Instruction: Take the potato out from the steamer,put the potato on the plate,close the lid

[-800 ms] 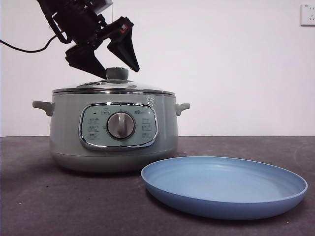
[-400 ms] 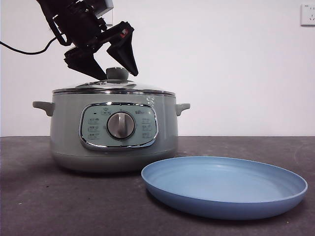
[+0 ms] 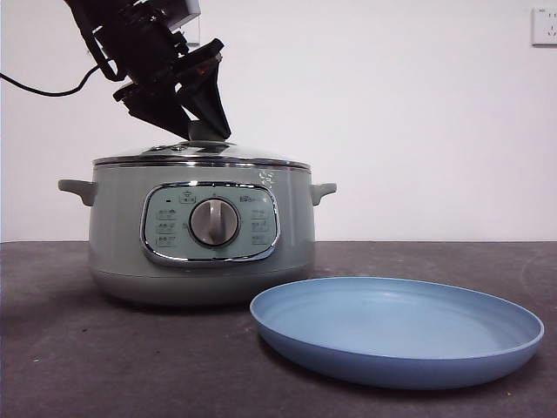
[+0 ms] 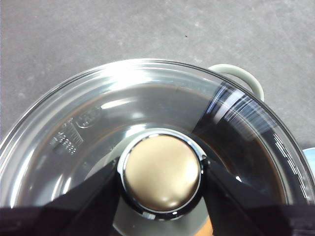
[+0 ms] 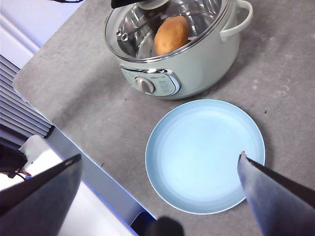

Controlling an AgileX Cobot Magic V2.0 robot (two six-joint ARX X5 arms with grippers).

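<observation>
Almost nothing of the job looks done yet, I think: the lid is on, the potato is inside, and the plate is bare. On the dark desk (image 3: 52,348) stands the big green steamer (image 3: 202,231), the largest thing here, with its dial facing me. Its glass lid (image 3: 200,155) sits flat on top of it. Just beside the steamer, in front and to one side, lies the wide blue plate (image 3: 397,329), and there is nothing on it. The right gripper (image 5: 157,196) hangs high above the plate with its jaws wide apart, holding nothing, so that arm seems to be waiting. The left gripper (image 3: 207,132) is down at the top of the steamer, and in its wrist view its two jaws press against both sides of the knob (image 4: 161,174), clamped on it. Through the glass, from the right wrist view, I can see the orange-brown potato (image 5: 171,34) lying inside the steamer. So my guess is that lifting the lid comes first. Then the potato has to go onto the plate, and the lid has to go back on.
</observation>
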